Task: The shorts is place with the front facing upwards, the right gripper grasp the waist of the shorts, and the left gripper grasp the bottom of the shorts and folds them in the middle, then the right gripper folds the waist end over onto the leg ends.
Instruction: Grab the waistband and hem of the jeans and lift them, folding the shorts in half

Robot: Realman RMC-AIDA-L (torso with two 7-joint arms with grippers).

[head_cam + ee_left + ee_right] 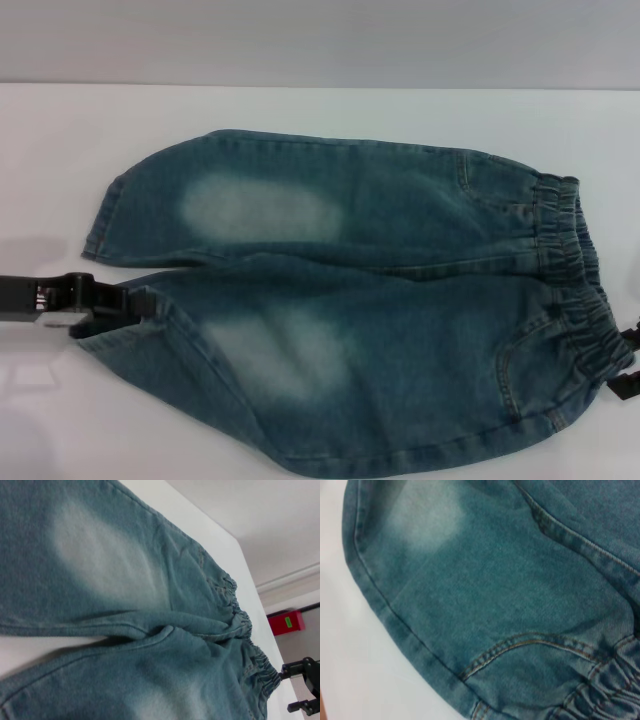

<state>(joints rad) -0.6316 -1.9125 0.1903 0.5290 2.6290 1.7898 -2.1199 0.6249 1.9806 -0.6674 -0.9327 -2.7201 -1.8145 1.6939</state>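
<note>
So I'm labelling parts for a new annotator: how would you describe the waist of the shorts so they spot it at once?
On the white table lies a pair of blue denim shorts. Follow them to the robot's right side, where the right gripper sits: the waist is that gathered, ruffled elastic band. The leg ends opposite, by the left gripper, are flat and straight.
</note>
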